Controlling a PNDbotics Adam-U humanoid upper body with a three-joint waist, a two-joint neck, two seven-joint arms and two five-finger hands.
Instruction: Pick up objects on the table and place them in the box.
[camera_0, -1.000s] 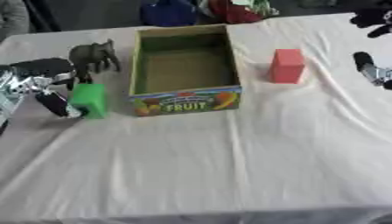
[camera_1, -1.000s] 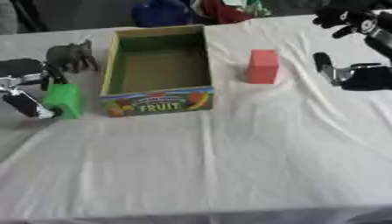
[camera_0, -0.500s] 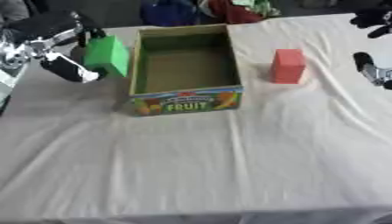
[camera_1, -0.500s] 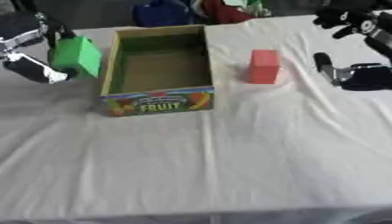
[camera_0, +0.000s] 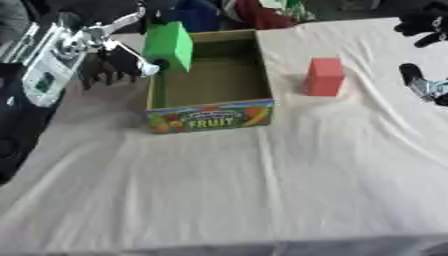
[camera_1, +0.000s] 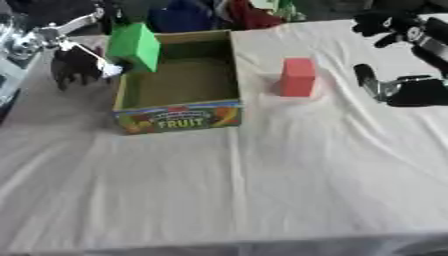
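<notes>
White cloth (camera_0: 262, 190) covers the whole table, creased and a little askew. From the left, the robot's left hand (camera_0: 105, 37) reaches over the near-left rim of the box (camera_0: 210, 117), its fingers and thumb pinching the green block (camera_0: 169, 45), which hangs tilted above the box's left wall, partly over the inside. The right hand (camera_1: 398, 87) shows at the right edge, well apart from the box, fingers relaxed and holding nothing. The box's front panel carries fruit pictures and the word "FRUIT". A red block (camera_1: 297, 76) stands upright on the cloth just right of the box. A dark animal figure (camera_1: 74, 67) stands left of the box, partly behind the left hand. Half a second ago the green block was held left of the box, outside its wall; it has since moved rightwards over the rim.
</notes>
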